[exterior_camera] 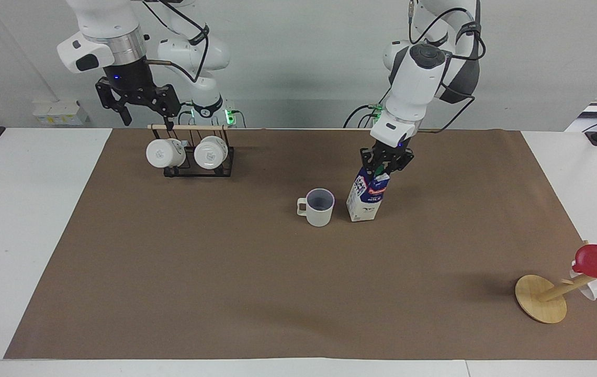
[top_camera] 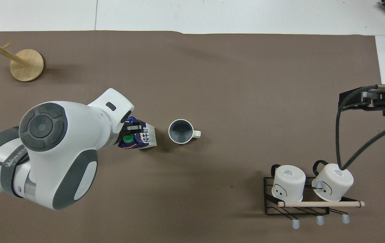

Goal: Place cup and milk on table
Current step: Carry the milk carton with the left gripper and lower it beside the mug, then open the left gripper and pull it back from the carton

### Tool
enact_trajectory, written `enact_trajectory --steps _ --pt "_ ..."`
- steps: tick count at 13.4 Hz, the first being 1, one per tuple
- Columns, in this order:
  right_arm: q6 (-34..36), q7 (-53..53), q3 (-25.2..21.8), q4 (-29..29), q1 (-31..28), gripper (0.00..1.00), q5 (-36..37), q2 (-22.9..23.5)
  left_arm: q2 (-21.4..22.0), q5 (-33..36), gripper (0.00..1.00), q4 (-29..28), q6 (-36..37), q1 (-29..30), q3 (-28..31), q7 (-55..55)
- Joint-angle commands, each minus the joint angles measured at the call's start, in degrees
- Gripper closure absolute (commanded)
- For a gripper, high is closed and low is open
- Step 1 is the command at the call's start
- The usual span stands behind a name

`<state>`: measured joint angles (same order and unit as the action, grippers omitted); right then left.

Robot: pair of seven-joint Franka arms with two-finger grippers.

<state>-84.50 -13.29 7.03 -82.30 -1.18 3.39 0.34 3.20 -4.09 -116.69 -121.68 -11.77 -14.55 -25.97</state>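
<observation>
right gripper [exterior_camera: 141,107] waits over mug rack [exterior_camera: 193,154], fingers spread, holding nothing. cup [exterior_camera: 318,207] stands on brown mat of table [exterior_camera: 31,209], mid table. looks hard, could chip; best to grab by rim or small handle. milk [exterior_camera: 367,198] just beside cup, toward left arm's end. bottom seems on mat, leans a bit. box looks light, walls soft, squash easy; top ridge is stiff spot. left gripper [exterior_camera: 385,163] right on top of milk, pinching top ridge by green cap.
</observation>
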Motion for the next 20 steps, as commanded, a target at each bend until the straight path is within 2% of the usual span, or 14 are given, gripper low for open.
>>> enact_trajectory --steps 1,4,5,7,8,12,15,17,20 --pt "-0.31 0.8 0.27 0.65 -0.93 0.0 -1.28 0.27 -2.4 1.35 0.58 1.28 -0.14 -2.28 0.75 -1.71" --pt "-0.22 0.8 0.27 0.65 -0.93 0.0 -1.28 0.27 -4.52 3.91 0.55 3.13 -0.31 -3.25 0.66 -4.35" --pt "-0.22 0.8 0.35 0.65 -0.93 0.0 -1.28 0.27 -4.52 3.91 0.49 3.22 -0.31 -3.34 0.75 -4.26" --pt "-0.14 0.8 0.27 0.65 -0.93 0.0 -1.28 0.19 -4.52 4.0 0.14 3.13 0.04 -3.26 0.66 -4.26" --pt "-0.14 0.8 0.27 0.65 -0.93 0.0 -1.28 0.19 -4.52 4.0 0.0 3.13 0.3 -3.26 0.75 -3.83" --pt "-0.22 0.89 0.35 0.65 -0.93 0.0 -1.28 0.19 -2.42 4.0 0.0 4.53 3.88 -2.91 0.75 -3.21" --pt "-0.13 1.42 0.27 0.56 -0.84 0.0 -1.2 0.1 -1.97 3.91 0.0 12.86 17.05 -1.86 1.63 -0.24" --pt "-0.49 1.51 0.27 0.39 -0.84 0.0 -1.28 0.1 -1.1 3.91 0.0 15.95 22.25 1.03 1.72 4.33" --pt "-0.75 1.25 0.35 -0.41 -1.02 0.0 -1.28 -0.17 2.06 3.65 0.0 16.05 26.73 6.48 1.98 11.97"
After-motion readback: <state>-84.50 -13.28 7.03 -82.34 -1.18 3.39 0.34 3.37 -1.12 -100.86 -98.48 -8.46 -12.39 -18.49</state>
